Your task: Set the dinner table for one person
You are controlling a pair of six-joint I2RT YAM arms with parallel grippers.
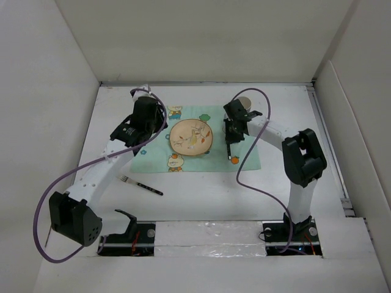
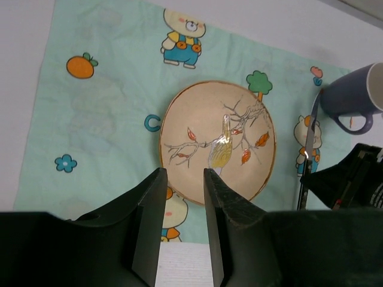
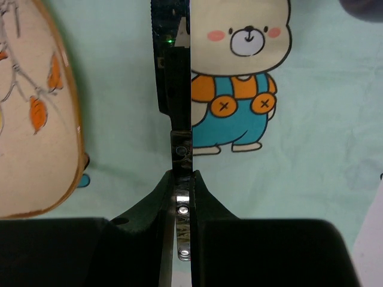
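The white table [image 1: 201,195] fills the work area and carries a green placemat [image 1: 250,160] with a plate [image 1: 190,137] at its centre. The right claw [image 3: 181,178] is clamped on the knife [image 3: 179,143] just beside the plate. A skewed release could leave it crooked or nudge the mug [image 2: 353,95]. The left claw [image 2: 182,176] hangs parted and empty.

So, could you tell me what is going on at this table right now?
The robot is setting a place on the dinner table. Its right hand pinches a knife on edge over the placemat, just right of the plate, with a mug beyond. The left hand hovers open and empty by the plate's left side. A fork lies off the placemat, not yet placed.
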